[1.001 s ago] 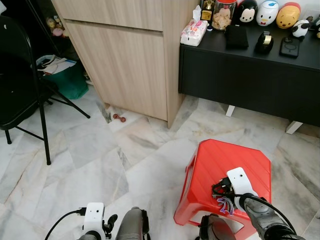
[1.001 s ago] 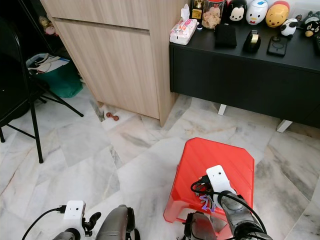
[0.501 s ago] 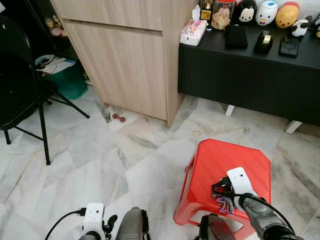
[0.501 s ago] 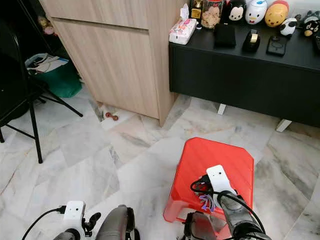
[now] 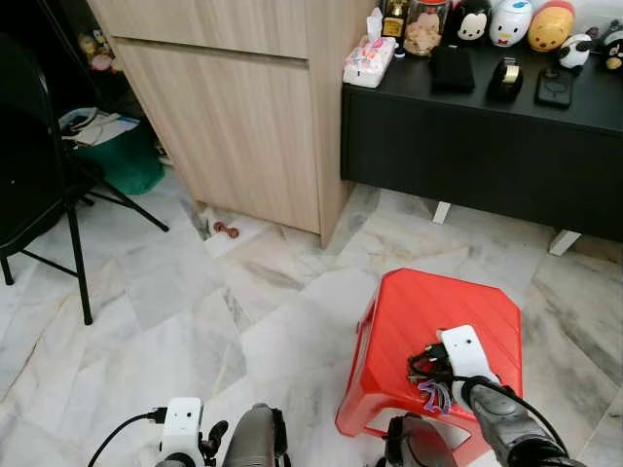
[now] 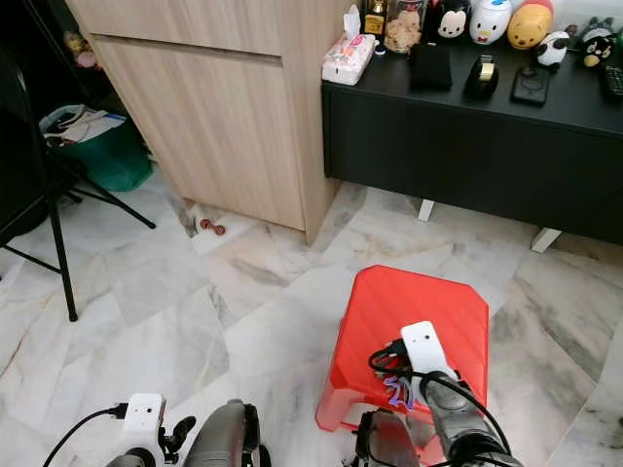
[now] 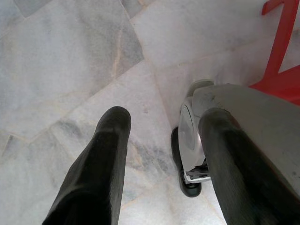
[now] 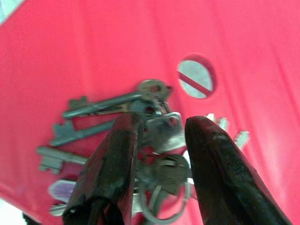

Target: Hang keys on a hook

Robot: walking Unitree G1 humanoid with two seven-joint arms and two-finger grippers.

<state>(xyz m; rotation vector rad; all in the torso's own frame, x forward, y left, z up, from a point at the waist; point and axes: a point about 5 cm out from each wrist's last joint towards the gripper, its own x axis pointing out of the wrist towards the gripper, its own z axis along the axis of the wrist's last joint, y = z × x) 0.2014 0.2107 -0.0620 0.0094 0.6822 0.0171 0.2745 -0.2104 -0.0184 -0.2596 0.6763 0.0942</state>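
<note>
The bunch of grey metal keys (image 8: 140, 136) on its ring lies on the red plastic stool (image 5: 419, 311), between the right gripper's (image 8: 159, 126) two black fingers, which straddle the bunch without closing on it. Low on the left, the left gripper (image 7: 161, 136) hangs over the grey-veined marble floor (image 5: 195, 292), fingers spread apart and holding nothing. Beyond stand a light wooden cabinet (image 5: 243, 117) and a black counter (image 5: 487, 146).
</note>
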